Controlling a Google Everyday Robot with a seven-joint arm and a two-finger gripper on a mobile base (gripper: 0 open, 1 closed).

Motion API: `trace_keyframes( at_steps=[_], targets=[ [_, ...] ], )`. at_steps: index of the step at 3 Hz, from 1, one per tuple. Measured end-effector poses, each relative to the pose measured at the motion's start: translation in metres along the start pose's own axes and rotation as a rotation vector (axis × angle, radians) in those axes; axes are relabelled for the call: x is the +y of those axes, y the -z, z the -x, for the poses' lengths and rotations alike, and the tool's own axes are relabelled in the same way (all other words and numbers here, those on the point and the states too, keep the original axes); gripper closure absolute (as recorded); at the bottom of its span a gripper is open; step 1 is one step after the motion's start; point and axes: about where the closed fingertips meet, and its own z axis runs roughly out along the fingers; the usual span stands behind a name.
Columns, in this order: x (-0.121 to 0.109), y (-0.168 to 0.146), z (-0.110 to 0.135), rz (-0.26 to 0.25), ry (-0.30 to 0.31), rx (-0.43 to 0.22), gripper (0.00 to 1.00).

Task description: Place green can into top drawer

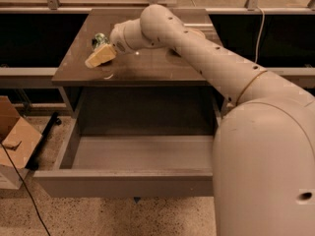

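Note:
The green can (99, 39) lies on the dark cabinet top (147, 65), near its left rear part. My gripper (101, 56) is right at the can's near side and covers its lower part; I cannot tell whether it touches the can. My arm reaches in from the right across the cabinet top. The top drawer (123, 183) is pulled wide open below, and its lighter grey floor (142, 151) is bare.
A cardboard box (15, 141) stands on the floor to the left of the drawer, with a black cable (24, 191) running past it. A railing and dark shelves lie behind the cabinet. My arm's large body fills the lower right.

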Motion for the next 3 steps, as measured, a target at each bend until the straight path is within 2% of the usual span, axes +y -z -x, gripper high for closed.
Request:
trace_keyframes(
  at_steps=[1,3],
  targets=[
    [0.002,-0.018,0.004,0.01,-0.005,-0.029,0.0],
    [0.007,-0.043,0.001,0.032,-0.054,-0.081,0.0]
  ],
)
